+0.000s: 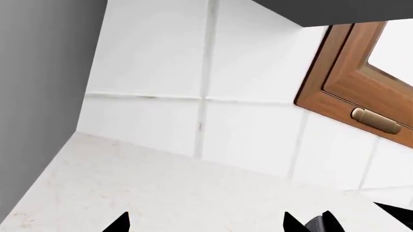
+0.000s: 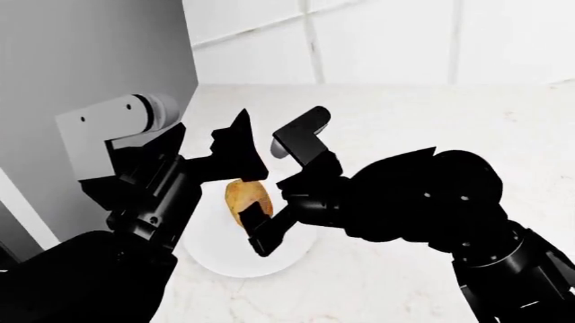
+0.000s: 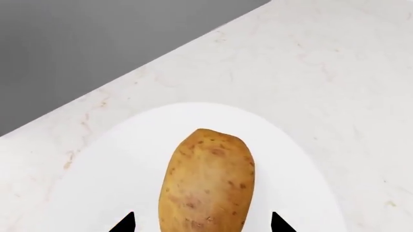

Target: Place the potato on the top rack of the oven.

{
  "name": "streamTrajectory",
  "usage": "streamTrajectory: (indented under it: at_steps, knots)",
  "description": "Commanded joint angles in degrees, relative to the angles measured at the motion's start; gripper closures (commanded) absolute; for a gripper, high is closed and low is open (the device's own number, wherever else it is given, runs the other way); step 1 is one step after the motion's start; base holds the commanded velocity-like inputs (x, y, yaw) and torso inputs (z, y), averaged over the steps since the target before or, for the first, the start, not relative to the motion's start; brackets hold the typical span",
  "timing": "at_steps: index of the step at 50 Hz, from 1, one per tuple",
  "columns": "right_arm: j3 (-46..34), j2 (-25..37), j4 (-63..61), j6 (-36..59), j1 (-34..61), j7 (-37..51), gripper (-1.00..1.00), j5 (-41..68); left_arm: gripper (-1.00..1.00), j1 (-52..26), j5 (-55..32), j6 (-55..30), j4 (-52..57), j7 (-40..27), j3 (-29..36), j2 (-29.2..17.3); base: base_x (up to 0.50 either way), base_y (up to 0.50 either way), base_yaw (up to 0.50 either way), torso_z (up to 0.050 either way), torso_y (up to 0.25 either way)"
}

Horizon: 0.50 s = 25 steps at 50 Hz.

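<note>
The potato point(image 3: 208, 183), tan with brown speckles, lies on a round white plate point(image 3: 90, 188) on the pale counter. My right gripper point(image 3: 202, 223) is open, one fingertip on each side of the potato's near end and a small gap on both sides. In the head view the potato point(image 2: 242, 196) shows between the right gripper's point(image 2: 269, 192) fingers, above the plate point(image 2: 215, 259). My left gripper point(image 1: 205, 223) is open and holds nothing; it hangs above the counter beside the plate and faces the tiled wall. The oven and its top rack are out of view.
A tall grey panel point(image 2: 90, 47) rises at the counter's left end. White wall tiles point(image 2: 378, 33) back the marble counter point(image 2: 431, 114). The left wrist view shows a wooden window frame point(image 1: 335, 82) with a handle point(image 1: 376, 121).
</note>
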Motion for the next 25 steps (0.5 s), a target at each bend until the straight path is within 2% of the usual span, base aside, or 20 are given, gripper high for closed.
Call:
streamTrajectory:
  at_steps: [1,25]
  knots:
    - [-0.91,-0.32,1.21,-1.19,0.28,-1.73,-1.0,-0.7,-1.0,0.22,0.75,0.48,-0.44,0.56,0.49,-0.06,0.0,0.0,0.0,0.0,0.0]
    - [-3.38,-1.48,5.28,-0.42,1.54,-2.82,-1.0,-0.94,-1.0,0.36,0.89,1.27,-0.75,0.67,0.95,-0.65,0.0,0.0,0.0,0.0,0.0]
